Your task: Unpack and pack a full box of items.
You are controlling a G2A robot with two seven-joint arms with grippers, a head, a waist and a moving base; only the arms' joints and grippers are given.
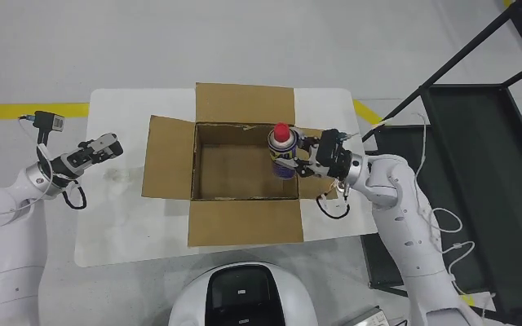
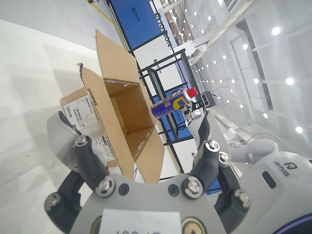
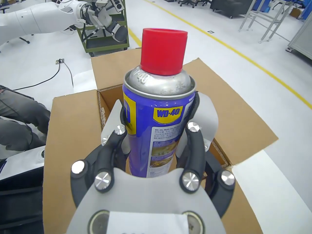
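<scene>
An open cardboard box (image 1: pixel 245 173) stands in the middle of the white table (image 1: pixel 114 220), all its flaps folded outward. My right gripper (image 1: pixel 303 158) is shut on a blue spray can (image 1: pixel 282 151) with a red cap, held upright above the box's right inner side. In the right wrist view the spray can (image 3: pixel 158 113) stands between my fingers (image 3: pixel 192 132) over the box (image 3: pixel 73 122). My left gripper (image 1: pixel 110 147) hangs open with nothing in it over the table's left edge. In the left wrist view the left gripper (image 2: pixel 136 125) faces the box (image 2: pixel 121 113) and the spray can (image 2: pixel 170 103).
A dark metal rack (image 1: pixel 465 163) stands right of the table. A green cart (image 3: pixel 104 27) stands on the floor beyond the box. The box floor (image 1: pixel 236 171) looks bare where it is visible.
</scene>
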